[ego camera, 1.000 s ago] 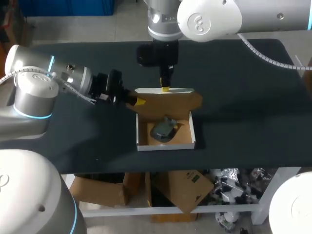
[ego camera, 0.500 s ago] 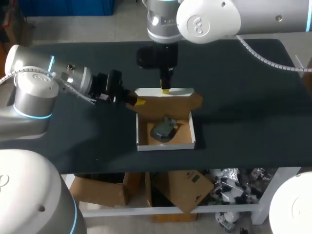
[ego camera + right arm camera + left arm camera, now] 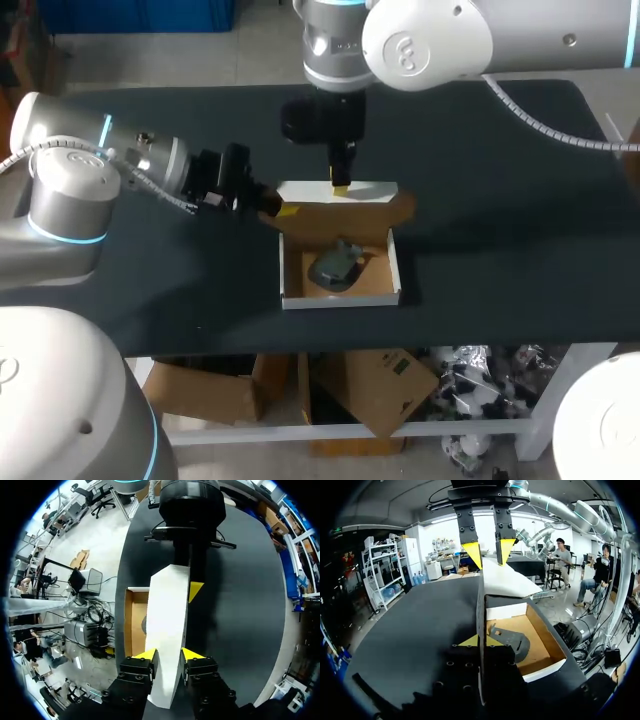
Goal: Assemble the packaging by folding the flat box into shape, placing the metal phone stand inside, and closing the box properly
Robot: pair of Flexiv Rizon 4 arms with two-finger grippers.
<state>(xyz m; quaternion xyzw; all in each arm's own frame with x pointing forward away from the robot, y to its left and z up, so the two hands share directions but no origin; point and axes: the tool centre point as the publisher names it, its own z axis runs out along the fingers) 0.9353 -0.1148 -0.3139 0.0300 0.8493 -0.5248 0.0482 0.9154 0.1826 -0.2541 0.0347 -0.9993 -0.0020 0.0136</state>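
1. Brown inside and white outside, the cardboard box (image 3: 340, 301) sits open on the black table (image 3: 500, 200), close to the front edge and about in the middle.
2. The metal phone stand (image 3: 334, 268) lies on the floor of the box. It is grey and sits nearer the left wall than the right one.
3. The lid (image 3: 345, 208) stands up from the back wall of the box. Its brown side faces the front, and its top edge is white.
4. The right gripper (image 3: 168, 654) hangs down over the back of the box. Its two yellow tips stand apart around the top edge of the lid, one tip on each side of the card.
5. The left gripper (image 3: 480, 641) comes in low from the left. Its tips squeeze the left end of the lid, and the thin card sits tight between them.
6. The two grippers are near each other at the lid, but they do not touch.
7. In the right wrist view the white lid is in the way. It covers most of the box, so only a strip of the brown inside shows beside it. Hardly any of the stand shows.
8. In the left wrist view the edge of the card runs straight ahead of the fingers. The open box and the stand show beside it, and the right gripper shows farther ahead, part open around the top of the lid.
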